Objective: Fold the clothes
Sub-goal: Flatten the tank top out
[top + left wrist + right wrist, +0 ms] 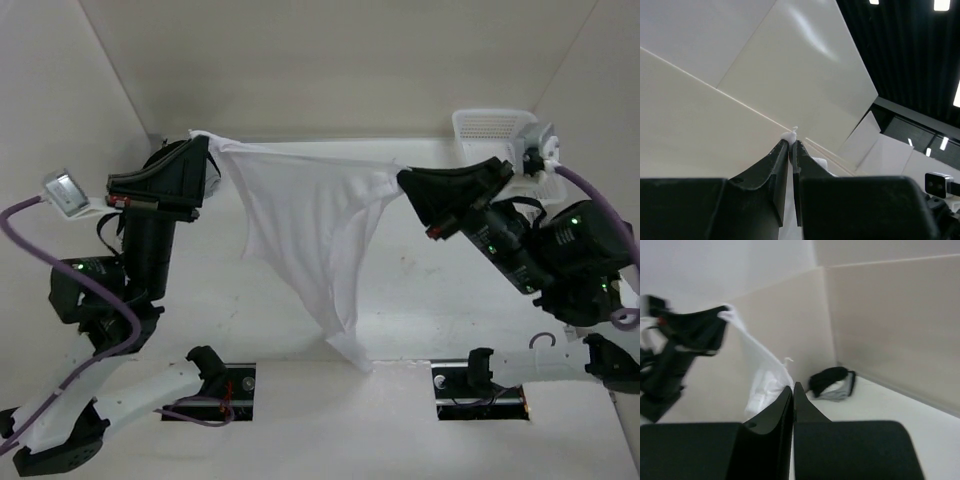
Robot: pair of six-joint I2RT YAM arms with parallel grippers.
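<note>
This is looking like a robotics lab cell: plain white panels point(350, 60) are boxing in a white table point(430, 290), purple cables point(130, 320) are trailing from two robot arms point(150, 240), and strip lights point(941, 5) are glowing on a black slatted ceiling point(900, 50).

A thin white garment point(310, 225), softly wrinkled, hangs in the air; its top edge is stretched almost taut between the left gripper point(203, 140) and the right gripper point(405, 183), each pinching one upper corner, and the cloth narrows downward into a drooping tail
</note>
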